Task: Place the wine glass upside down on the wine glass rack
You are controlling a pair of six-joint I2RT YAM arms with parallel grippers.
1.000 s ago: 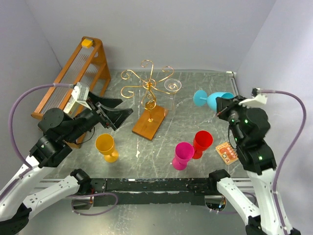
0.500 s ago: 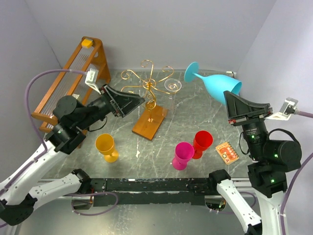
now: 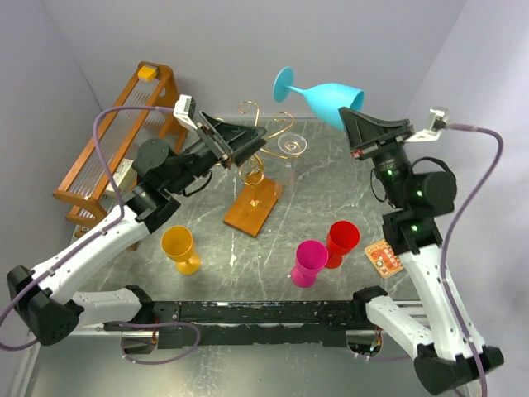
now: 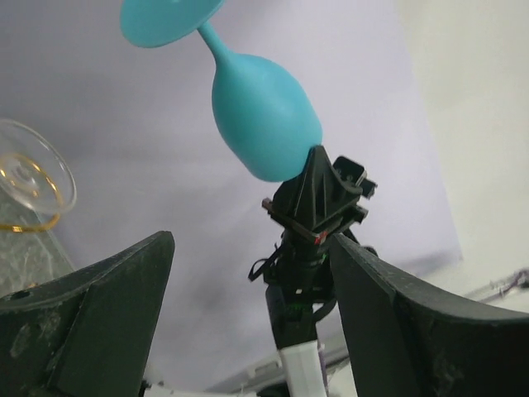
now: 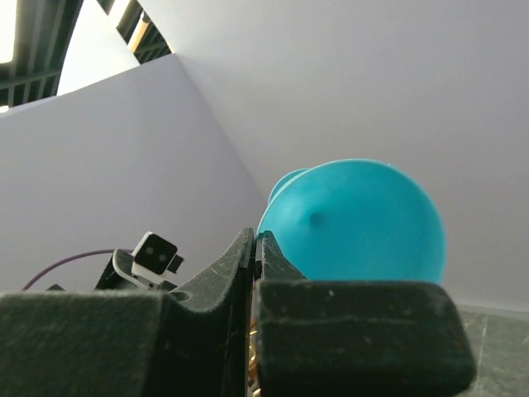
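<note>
- Position first: the wine glass [image 3: 326,95] is up in the air, well above the table. It sits at about 1 o'clock from the wine glass rack [image 3: 250,208] and touches nothing but the tool carrying it.
- Carrying it is the right gripper [image 3: 354,122], closed down narrow on the rim of the bowl. In my right wrist view the fingers sit almost together, with the blue bowl just beyond them.
- Opposite, the left gripper [image 3: 252,147] stands wide and empty. It is raised over the rack's gold scrolls at the glass's 9 o'clock and faces it.
- The long axis runs foot to mouth, roughly 10 o'clock to 4 o'clock in the top view, with the foot leading toward 10. From the left wrist the foot is uppermost, so I read the glass as tipped most of the way over, not yet plumb.
- It looks like opaque moulded plastic, so I expect it to be light, stiff and hard to break, but smooth. A pinch on the rim wall could let it swivel.
- The thin stem just under the foot is where I'd take hold with the left.
</note>
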